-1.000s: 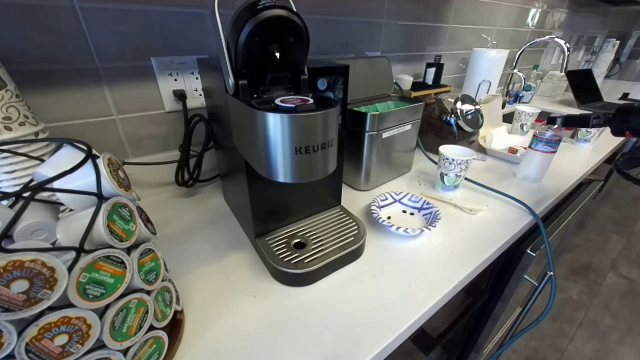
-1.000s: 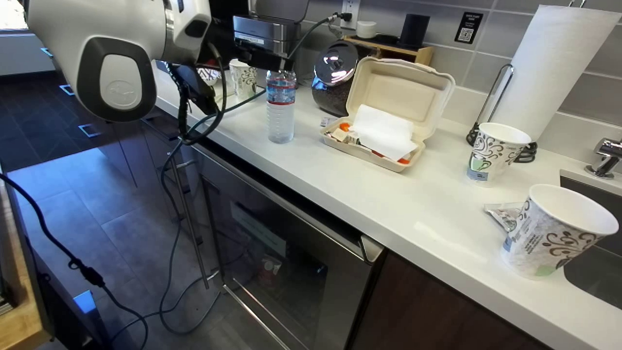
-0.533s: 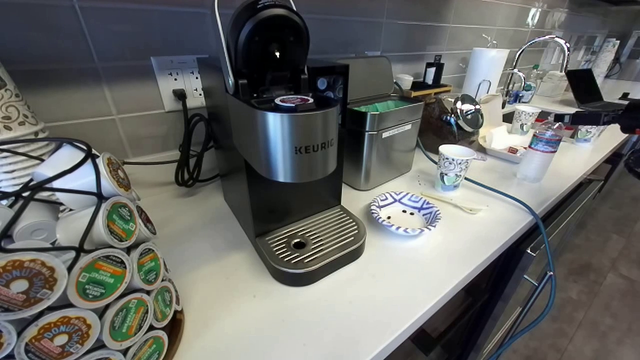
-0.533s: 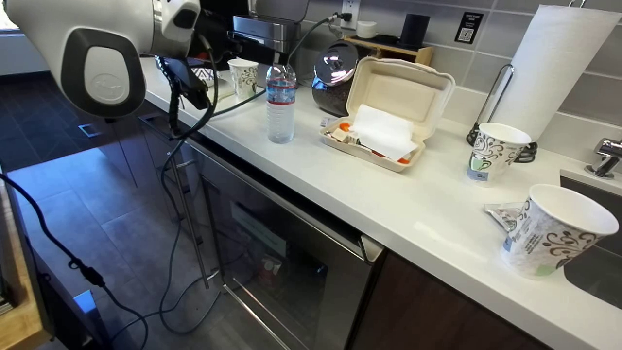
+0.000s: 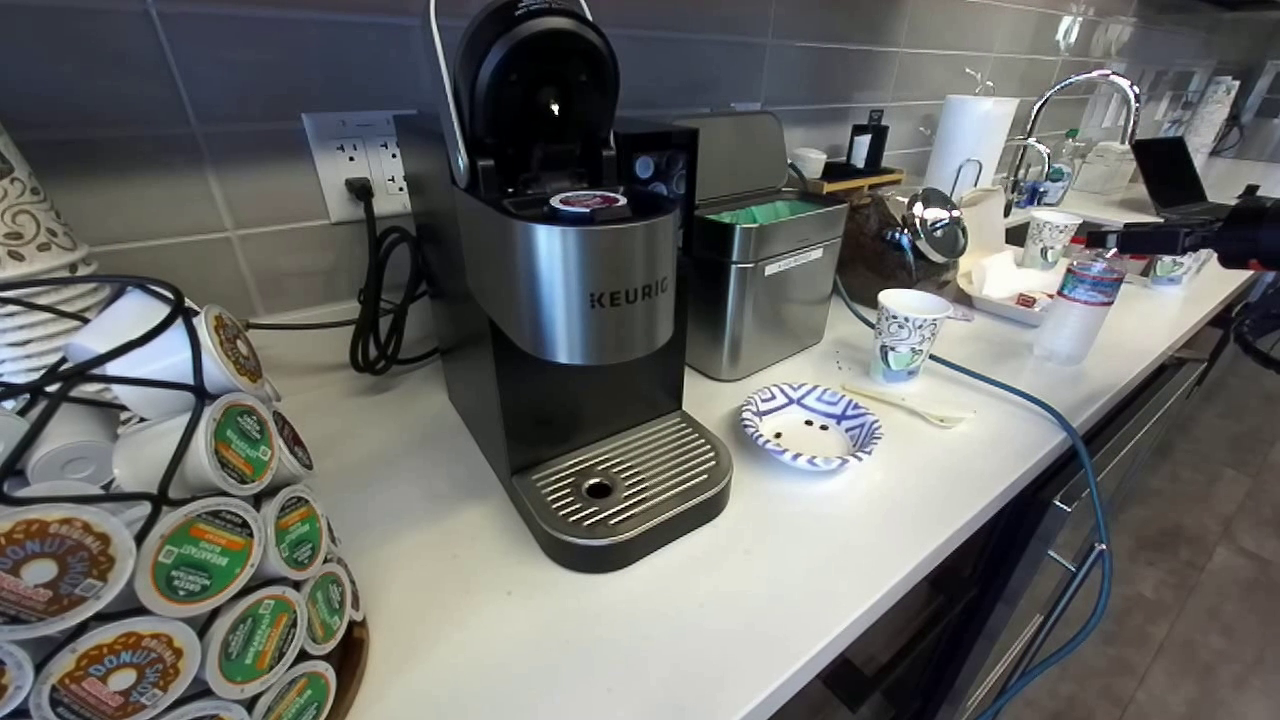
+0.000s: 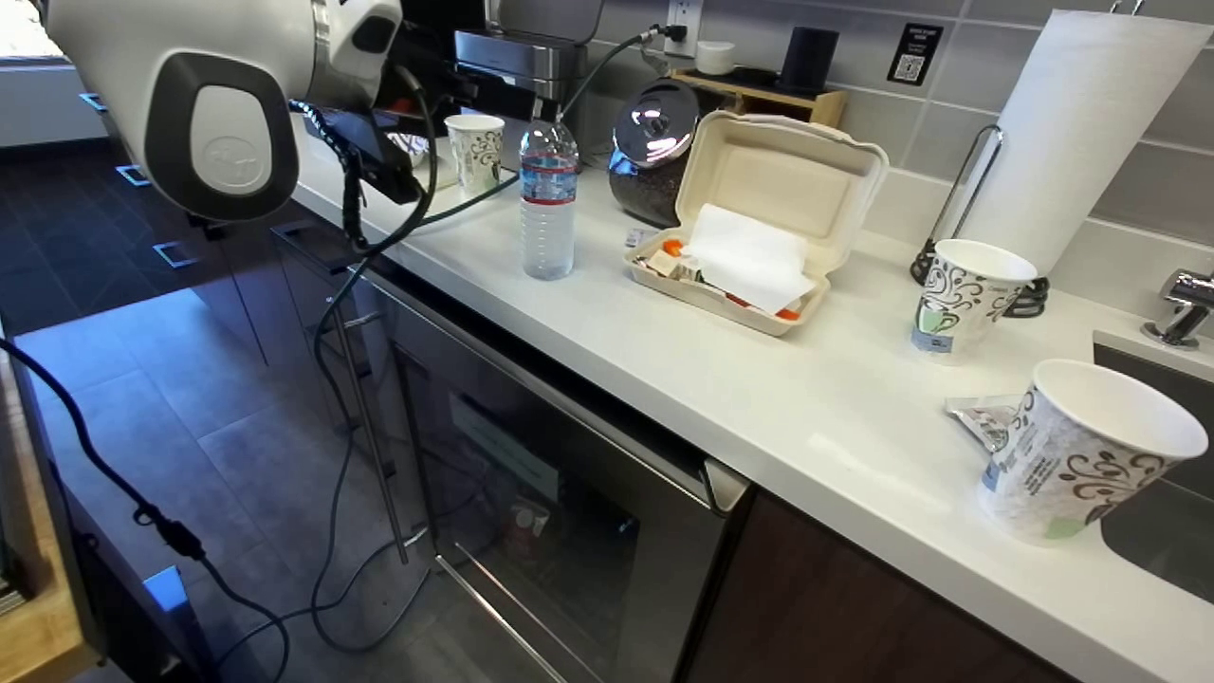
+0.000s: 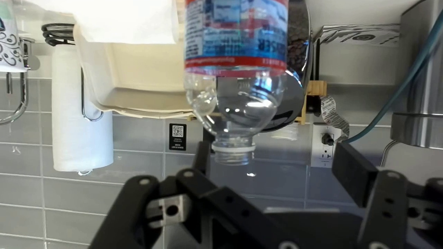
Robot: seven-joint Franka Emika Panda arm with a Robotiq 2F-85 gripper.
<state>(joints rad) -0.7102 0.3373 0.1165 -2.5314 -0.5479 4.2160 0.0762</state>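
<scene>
Gripper (image 7: pixel 278 160) is spread near bottle (image 6: pixel 548 223), which stands upright on counter (image 6: pixel 740 389), upper centre in an exterior view.

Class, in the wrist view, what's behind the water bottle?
Behind the water bottle: a takeout box at picture left, a jar at right, and tiled wall. Whatever the label covers cannot be seen.

In an exterior view, the bottle (image 6: pixel 548 213) stands on the counter (image 6: pixel 854 417) at upper middle, a cup (image 6: pixel 476 156) behind to its left, a takeout box (image 6: pixel 782 180) to its right, a jar (image 6: pixel 651 152) behind, between bottle and box, while at right a second cup (image 6: pixel 965 299) stands before the towel roll (image 6: pixel 1072 142) and a third cup (image 6: pixel 1091 465) beside the sink (image 6: pixel 1152 545).
</scene>
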